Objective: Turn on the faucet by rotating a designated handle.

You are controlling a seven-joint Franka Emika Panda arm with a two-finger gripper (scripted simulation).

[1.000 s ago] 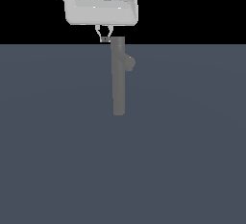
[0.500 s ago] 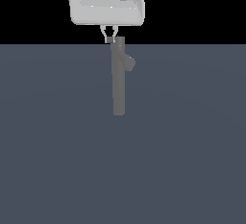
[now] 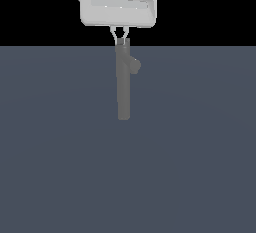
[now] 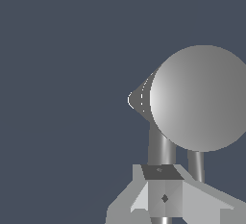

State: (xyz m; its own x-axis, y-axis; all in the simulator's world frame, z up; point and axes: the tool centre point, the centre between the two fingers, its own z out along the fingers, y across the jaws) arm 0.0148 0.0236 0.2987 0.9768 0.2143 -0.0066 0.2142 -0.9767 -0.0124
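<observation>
The faucet (image 3: 123, 89) is a slim grey column standing on the dark floor, with a stubby spout (image 3: 134, 66) toward the exterior view's right. My gripper (image 3: 120, 39) hangs just over the column's top, its fingers drawn together to a point, holding nothing. From the wrist, the column's round cap (image 4: 202, 98) takes up the right-middle of the frame, with the spout's cone (image 4: 139, 99) beside it. The handle (image 4: 161, 147) is a grey rod coming out from under the cap and passing beneath my shut gripper (image 4: 163, 177). A thinner rod (image 4: 196, 166) runs beside it.
A flat dark blue-grey floor (image 3: 60, 167) spreads around the faucet. Above the horizon the background is black. Nothing else stands in either view.
My gripper has shifted steadily toward the exterior view's right, so its fingertips now sit over the column's top. The faucet looks unmoved.
</observation>
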